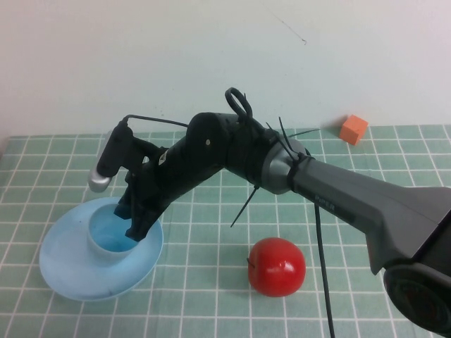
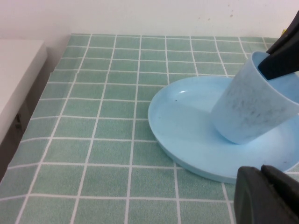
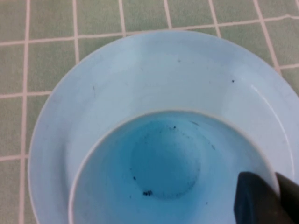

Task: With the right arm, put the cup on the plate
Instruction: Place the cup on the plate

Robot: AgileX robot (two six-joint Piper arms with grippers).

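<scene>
The small light blue cup (image 1: 107, 236) stands on the round light blue plate (image 1: 63, 271) at the left of the table. My right gripper (image 1: 138, 211) is shut on the cup's rim on the side nearer the arm, with one finger inside the cup and one outside. The right wrist view looks down into the cup (image 3: 163, 163) on the plate (image 3: 140, 70), with the right gripper (image 3: 271, 181) astride the rim. The left wrist view shows the cup (image 2: 252, 107) leaning a little on the plate (image 2: 187, 121). My left gripper (image 2: 261, 171) is shut and empty, held well above the table.
A red apple (image 1: 277, 266) lies on the green tiled table right of the plate, under the right arm. An orange cube (image 1: 353, 129) sits at the back right by the wall. A white ledge (image 2: 18, 74) borders the table's left side.
</scene>
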